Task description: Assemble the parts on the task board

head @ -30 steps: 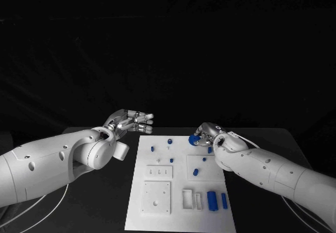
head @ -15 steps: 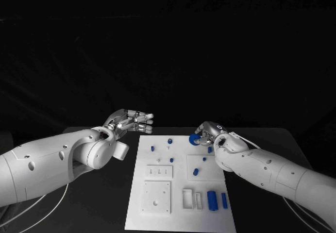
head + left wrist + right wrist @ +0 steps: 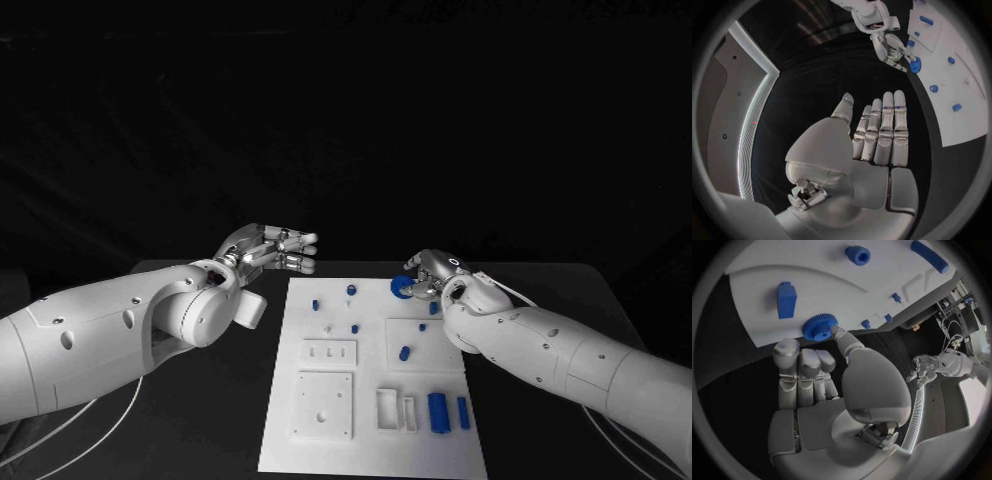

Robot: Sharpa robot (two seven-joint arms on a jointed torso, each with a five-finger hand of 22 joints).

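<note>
The white task board [image 3: 326, 440] lies lengthwise in the middle of the black table. My right hand [image 3: 426, 272] hovers over the board's far right part and touches a blue toothed gear [image 3: 398, 288] with its thumb. In the right wrist view the gear [image 3: 820, 326] sits at the fingertips [image 3: 787, 351], resting on the board [image 3: 761, 275]. My left hand [image 3: 271, 250] floats left of the board's far corner, fingers straight and apart from the thumb, holding nothing. The left wrist view shows that hand [image 3: 876, 135] empty, with the right hand [image 3: 891, 46] and gear [image 3: 915, 64] beyond.
Small blue pegs [image 3: 352, 291] [image 3: 405, 353] stand on the board's far half. Two long blue pieces [image 3: 437, 412] [image 3: 463, 412] lie at its near right beside a white frame [image 3: 387, 408]. A blue block [image 3: 786, 300] lies near the gear. Bare black table flanks the board.
</note>
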